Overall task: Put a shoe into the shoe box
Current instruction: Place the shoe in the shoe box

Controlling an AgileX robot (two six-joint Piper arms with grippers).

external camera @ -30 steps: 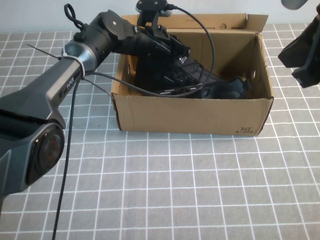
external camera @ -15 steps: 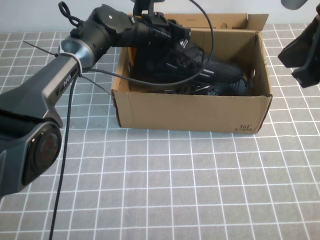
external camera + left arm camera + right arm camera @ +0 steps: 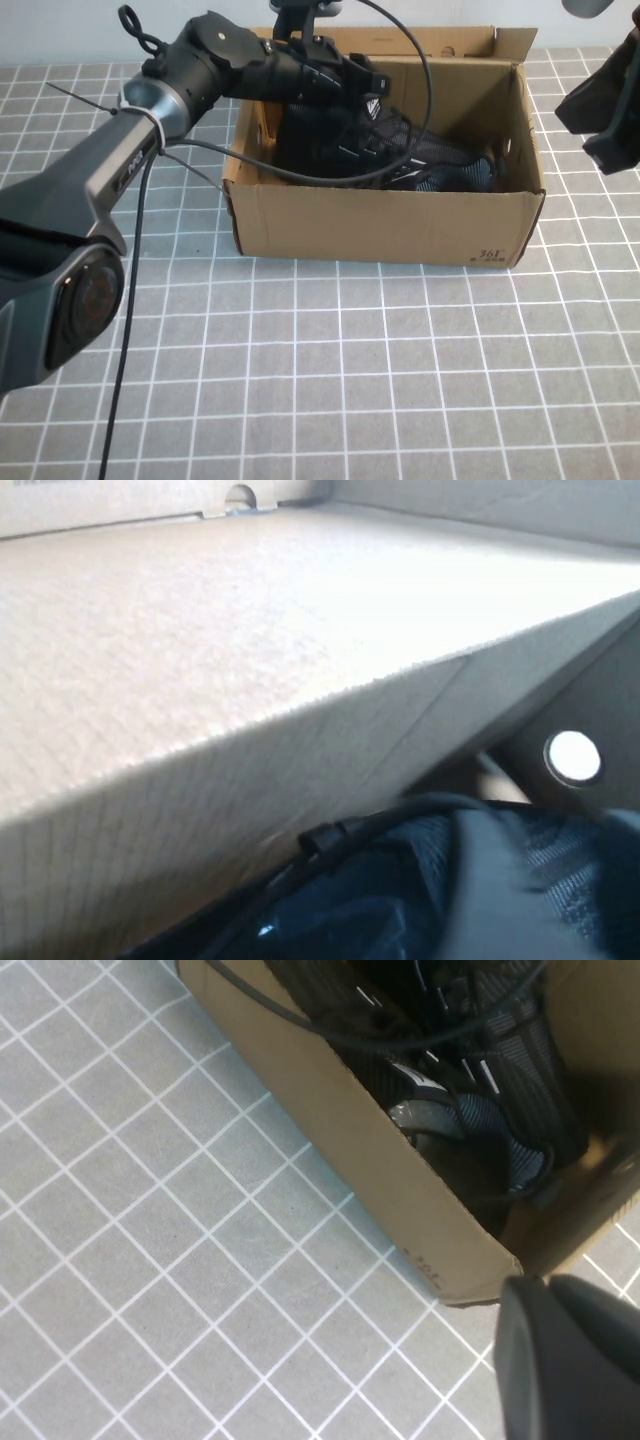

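The brown cardboard shoe box stands open at the back middle of the table, with "361" printed at its lower front right corner. A black knit shoe lies inside it, toe toward the right wall. My left gripper reaches down into the box's left half, right on the shoe's heel end. The left wrist view shows the box's inner wall and the shoe's knit pressed up close. My right gripper hangs shut and empty beyond the box's right side. The right wrist view shows this gripper, the box and the shoe.
The table is a grey mat with a white grid. The left arm's black cables loop over the box opening. The box's lid flap stands up at the back.
The shoe, raised half a second ago, now lies lower inside the box. The left gripper has risen slightly. The right arm has not moved.
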